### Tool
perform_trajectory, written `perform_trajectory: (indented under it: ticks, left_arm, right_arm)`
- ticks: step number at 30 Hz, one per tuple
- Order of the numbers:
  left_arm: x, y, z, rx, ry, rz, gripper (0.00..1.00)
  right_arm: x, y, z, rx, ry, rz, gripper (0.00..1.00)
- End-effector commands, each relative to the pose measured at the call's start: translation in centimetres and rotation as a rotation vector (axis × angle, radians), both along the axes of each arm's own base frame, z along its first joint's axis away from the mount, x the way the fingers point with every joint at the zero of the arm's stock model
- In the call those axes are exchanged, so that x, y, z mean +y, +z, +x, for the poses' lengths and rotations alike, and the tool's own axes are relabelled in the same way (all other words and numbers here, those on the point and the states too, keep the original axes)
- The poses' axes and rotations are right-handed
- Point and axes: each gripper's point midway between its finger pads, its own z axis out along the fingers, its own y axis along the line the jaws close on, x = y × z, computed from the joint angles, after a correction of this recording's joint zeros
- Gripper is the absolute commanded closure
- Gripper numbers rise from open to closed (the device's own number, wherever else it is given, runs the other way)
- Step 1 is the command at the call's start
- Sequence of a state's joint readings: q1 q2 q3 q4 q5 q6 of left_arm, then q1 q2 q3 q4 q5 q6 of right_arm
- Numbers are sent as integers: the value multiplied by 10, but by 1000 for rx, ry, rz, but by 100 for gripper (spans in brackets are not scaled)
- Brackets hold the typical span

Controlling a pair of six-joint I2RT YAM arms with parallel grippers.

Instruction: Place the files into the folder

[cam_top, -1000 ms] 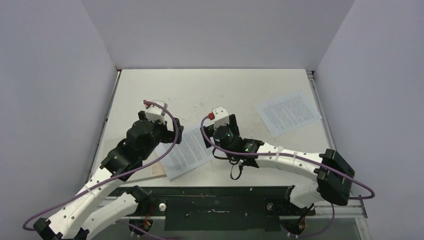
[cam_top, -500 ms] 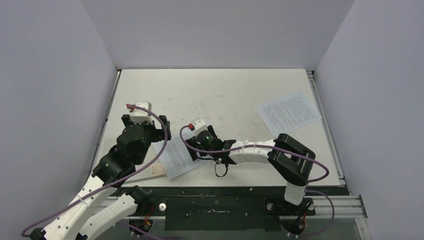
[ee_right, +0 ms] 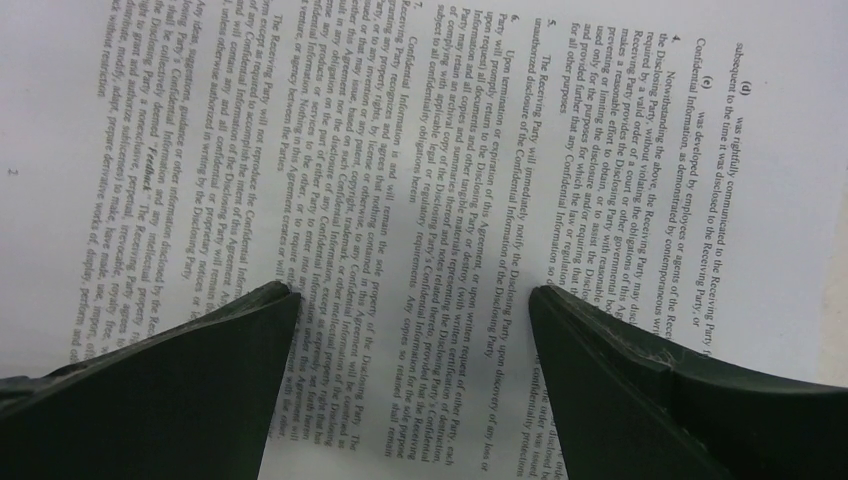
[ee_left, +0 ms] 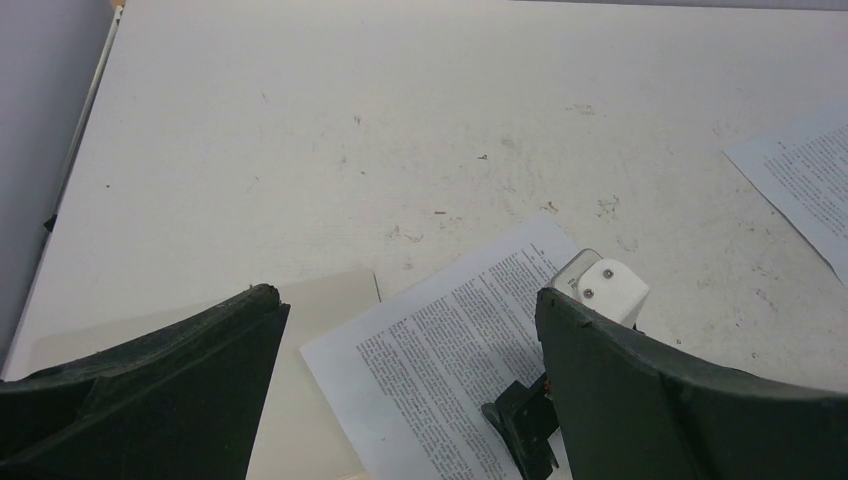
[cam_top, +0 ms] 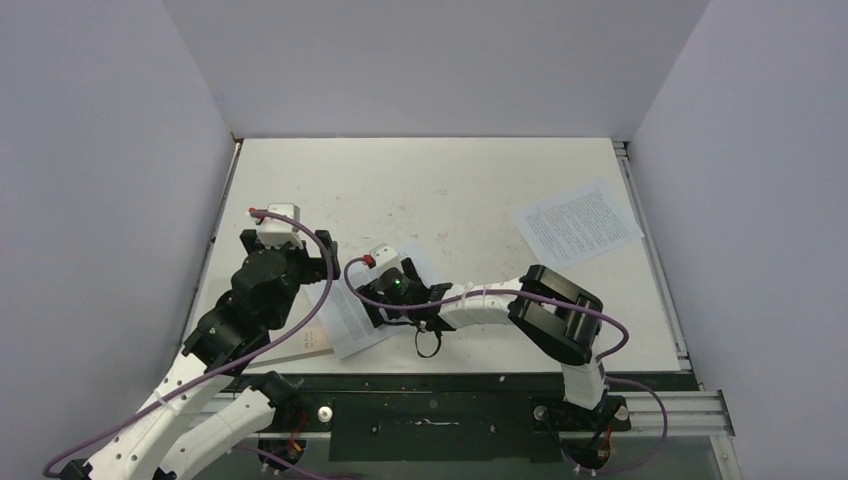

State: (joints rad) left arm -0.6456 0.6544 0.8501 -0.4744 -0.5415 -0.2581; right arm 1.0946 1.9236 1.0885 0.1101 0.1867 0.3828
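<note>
On the white surface lie two printed sheets and one folder. The first, the near sheet, sits at the near left, turned at an angle, between the two arms. Its left corner overlaps the folder, which lies flat with a pale face up and is mostly hidden beneath the left arm in the overhead view. The second, the far sheet, rests well apart at the right side of the surface, also askew.

Two hands are in view, and neither holds anything. The right hand reaches across to the left and hangs low over the near sheet. Its two fingers are spread wide, with lines of dense black print showing between them. Whether the fingertips touch the paper cannot be told. The left hand hovers above the left part of the surface, over the folder, with its two fingers likewise spread wide. In the gap between them show bare surface, the folder's edge and the near sheet's corner. Both sheets lie outside the folder.
</note>
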Motion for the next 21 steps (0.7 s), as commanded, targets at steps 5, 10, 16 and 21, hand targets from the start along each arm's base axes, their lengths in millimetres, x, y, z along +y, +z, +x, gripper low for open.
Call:
perform_trajectory:
  ticks: [5,10,16,21]
  left_arm:
    - [1,29,-2,-65,-4,-62,4]
    - [1,29,-3,-65,-4,-65,4]
    - [2,29,-3,-67,0,-65,4]
    - [1,28,-2,-65,0,-65,4]
  right_arm:
    - [-8,-7,19,-50,-109,-65,10]
    - [-31,-13,28,-82,-182,-137,10]
    - [-57,-16,42,-78,-256,-167,10]
    - [-84,-18,57,-66,-324,-176,10]
